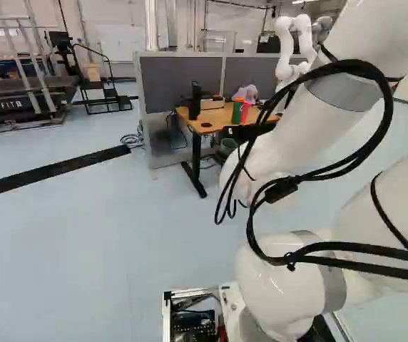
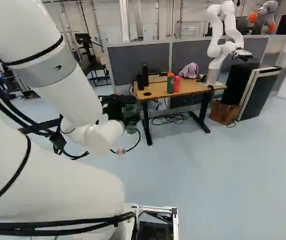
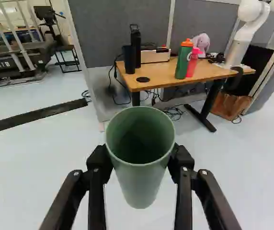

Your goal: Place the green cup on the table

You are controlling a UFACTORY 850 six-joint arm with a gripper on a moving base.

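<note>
The gripper (image 2: 125, 111) has a green cup (image 3: 139, 184) held snug between its two fingers, one on each side. The wrist view shows the cup's round mouth open, facing up toward the camera. The cup is in the air over the floor (image 3: 65, 167), in front of the wooden table (image 3: 162, 73), and not on it. On the table, a green bottle with an orange top (image 3: 182, 66) stands close beside a pink bottle (image 3: 192, 66). Near the other end are a tall black bottle (image 3: 135, 48) and a dark cup (image 3: 129, 60), side by side. A light box (image 3: 155, 56) sits between the two groups, farther back. A soft purple toy (image 3: 202, 43) sits behind the pink bottle. Another robot (image 2: 226, 35), big and white, stands at the table's end. Messy black wires (image 3: 174, 113) lie on the floor under the table, and a brown bag (image 3: 228, 105) is near its leg. A gray wall (image 3: 113, 28) stands behind. Well apart from the table, a long black strip (image 3: 36, 115) runs on the floor, and a treadmill (image 3: 12, 60) stands past it.
</note>
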